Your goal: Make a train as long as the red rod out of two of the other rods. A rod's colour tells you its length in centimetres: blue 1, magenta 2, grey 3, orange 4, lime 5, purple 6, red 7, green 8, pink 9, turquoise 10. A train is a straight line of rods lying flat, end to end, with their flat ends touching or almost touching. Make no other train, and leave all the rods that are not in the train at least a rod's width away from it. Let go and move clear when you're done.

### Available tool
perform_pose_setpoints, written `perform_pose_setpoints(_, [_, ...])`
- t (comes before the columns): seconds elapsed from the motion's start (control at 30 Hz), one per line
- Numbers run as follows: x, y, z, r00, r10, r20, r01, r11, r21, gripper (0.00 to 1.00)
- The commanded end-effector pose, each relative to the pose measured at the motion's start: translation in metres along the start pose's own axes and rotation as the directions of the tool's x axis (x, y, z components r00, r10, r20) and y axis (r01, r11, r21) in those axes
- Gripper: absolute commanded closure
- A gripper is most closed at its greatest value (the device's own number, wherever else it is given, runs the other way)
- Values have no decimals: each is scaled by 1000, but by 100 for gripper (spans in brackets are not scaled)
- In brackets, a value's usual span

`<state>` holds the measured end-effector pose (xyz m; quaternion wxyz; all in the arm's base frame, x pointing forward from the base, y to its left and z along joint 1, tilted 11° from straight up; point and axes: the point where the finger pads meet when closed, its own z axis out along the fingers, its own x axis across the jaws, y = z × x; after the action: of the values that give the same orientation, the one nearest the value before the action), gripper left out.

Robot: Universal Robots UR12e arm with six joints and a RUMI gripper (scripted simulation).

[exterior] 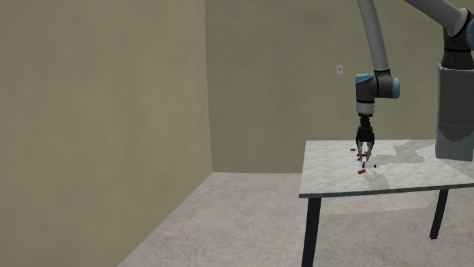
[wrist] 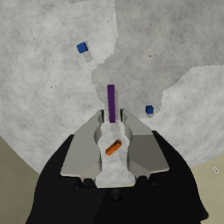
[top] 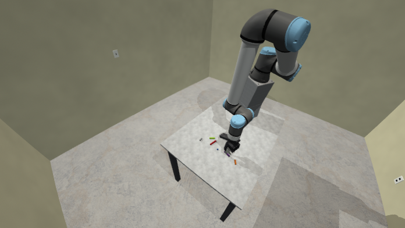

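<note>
Pale tabletop (top: pixel 189 154) (exterior: pixel 327 180) (wrist: pixel 40 100), edges well apart from narrowly spread pincer (top: pixel 227 152) (exterior: pixel 364 161) (wrist: pixel 112 110) above purple rod (top: pixel 228 155) (exterior: pixel 364 164) (wrist: pixel 111 100).

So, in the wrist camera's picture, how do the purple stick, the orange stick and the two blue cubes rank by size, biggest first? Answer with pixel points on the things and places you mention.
1. Purple stick (top: pixel 228 155) (exterior: pixel 364 164) (wrist: pixel 111 103)
2. Orange stick (top: pixel 235 161) (exterior: pixel 361 171) (wrist: pixel 113 147)
3. Blue cubes (wrist: pixel 82 48) (wrist: pixel 149 109): the upper-left one looks slightly bigger, but too close to rank surely.

Pale mottled table (wrist: pixel 45 85); slim purple rod (wrist: pixel 111 100) reaching between grey metal jaws; short orange rod (wrist: pixel 113 147) nearer the wrist; two small blue cubes (wrist: pixel 82 47).
</note>
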<state>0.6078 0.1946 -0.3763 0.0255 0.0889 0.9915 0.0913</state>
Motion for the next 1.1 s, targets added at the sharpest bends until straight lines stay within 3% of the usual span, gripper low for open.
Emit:
perform_pose_setpoints(0.0, [-1, 1, 0, 1000, -1, 2, 1, 1000, 0, 86])
perform_pose_setpoints(1.07, [-2, 2, 11, 1000, -2, 3, 2, 1000, 0, 86])
